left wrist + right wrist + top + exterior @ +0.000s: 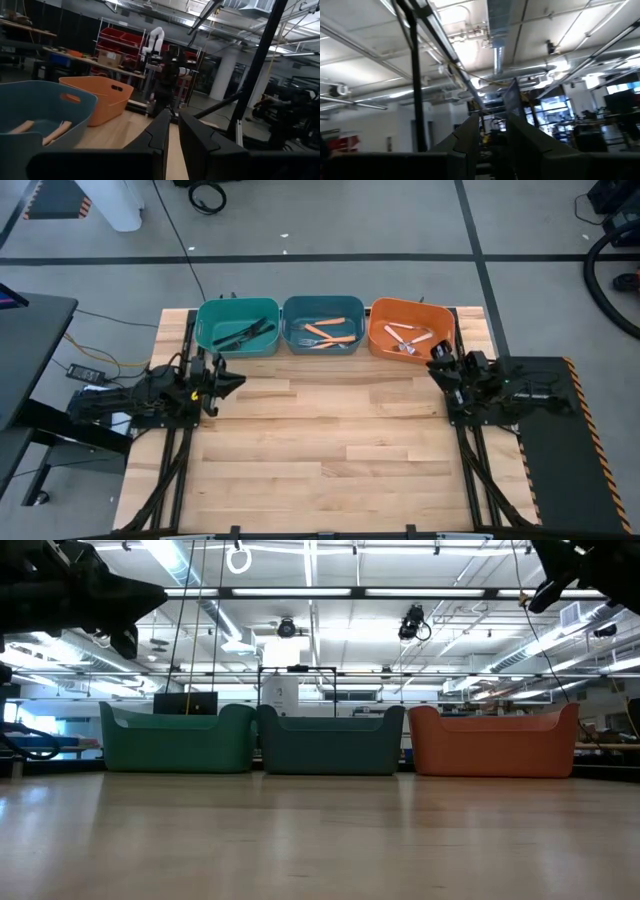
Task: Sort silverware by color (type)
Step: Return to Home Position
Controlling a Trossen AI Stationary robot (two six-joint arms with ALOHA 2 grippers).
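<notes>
Three bins stand in a row at the table's far edge. The green bin (237,326) holds black utensils (243,332). The blue bin (323,326) holds orange-handled forks (325,335), also seen as orange handles (46,133) in the left wrist view. The orange bin (411,328) holds silver/white utensils (405,337). All the utensils lie on the bins' floors. My left gripper (238,383) hangs over the table near the green bin, shut and empty (174,127). My right gripper (436,352) is by the orange bin's near right corner, tipped upward, open and empty (493,127).
The bare wooden tabletop (330,440) stretches from the bins to the near edge, and no utensils lie on it. Each arm's base and rails run along one side edge of the table (170,470) (480,470). Seen from the low view, the bins (330,740) stand side by side.
</notes>
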